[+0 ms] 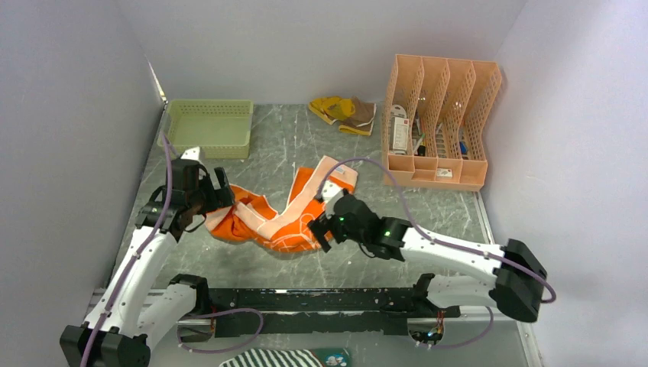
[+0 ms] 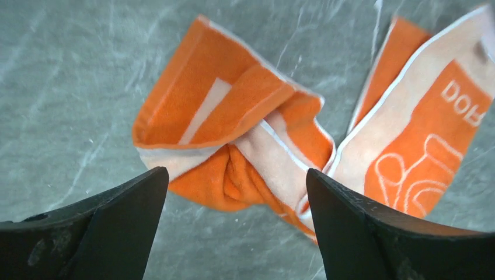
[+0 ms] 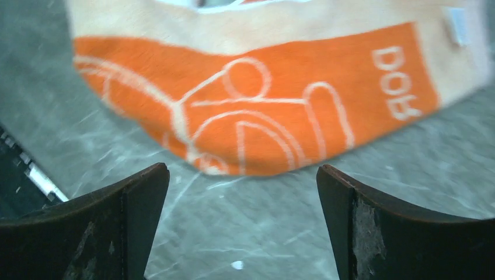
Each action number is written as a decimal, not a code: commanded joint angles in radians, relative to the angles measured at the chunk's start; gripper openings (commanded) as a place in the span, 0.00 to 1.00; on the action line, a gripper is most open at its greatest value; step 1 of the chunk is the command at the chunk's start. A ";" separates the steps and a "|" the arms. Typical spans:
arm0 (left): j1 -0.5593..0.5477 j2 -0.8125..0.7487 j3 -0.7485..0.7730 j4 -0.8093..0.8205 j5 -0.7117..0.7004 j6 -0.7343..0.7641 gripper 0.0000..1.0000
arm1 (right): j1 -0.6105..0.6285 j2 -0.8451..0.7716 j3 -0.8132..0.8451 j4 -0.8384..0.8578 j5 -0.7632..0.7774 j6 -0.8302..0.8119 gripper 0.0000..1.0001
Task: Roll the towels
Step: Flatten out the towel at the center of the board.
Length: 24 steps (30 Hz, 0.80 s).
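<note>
The orange towel [image 1: 283,214] is lying twisted and bunched on the bench [image 1: 290,145], stretching as a crooked band between the two arms and not yet flattened or rolled. The left fingers [image 2: 93,233] are standing wide apart and gripping nothing; the towel's knotted, folded-over end is sitting just ahead of them and slightly below, roughly centred on the gap between them. The right fingers [image 3: 403,227] are likewise gaping fully open and empty, with the printed panel carrying the white outline drawing and lettering lying straight ahead, its long side running crosswise to them. From above, each arm is hovering just beside its own end of the cloth, the left nearer the bunched part, the right nearer the printed part, which is bending away from the arms. Since the long axis is running from one pair of fingers to the other, the coming move is probably depending on each pair taking its near end and pulling the band straight. The yellow towel [image 1: 344,112] is waiting crumpled, well beyond both arms.
</note>
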 commanded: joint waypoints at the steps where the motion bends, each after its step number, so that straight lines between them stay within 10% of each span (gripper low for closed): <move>1: 0.004 0.055 0.160 0.031 -0.070 0.028 0.99 | -0.148 -0.142 -0.011 0.204 0.050 0.012 1.00; 9: 0.088 0.514 0.309 0.025 0.122 0.207 0.84 | -0.410 0.171 0.229 0.128 -0.147 0.024 1.00; 24: 0.120 0.722 0.297 0.059 0.055 0.298 0.83 | -0.531 0.702 0.638 -0.058 -0.237 -0.028 0.72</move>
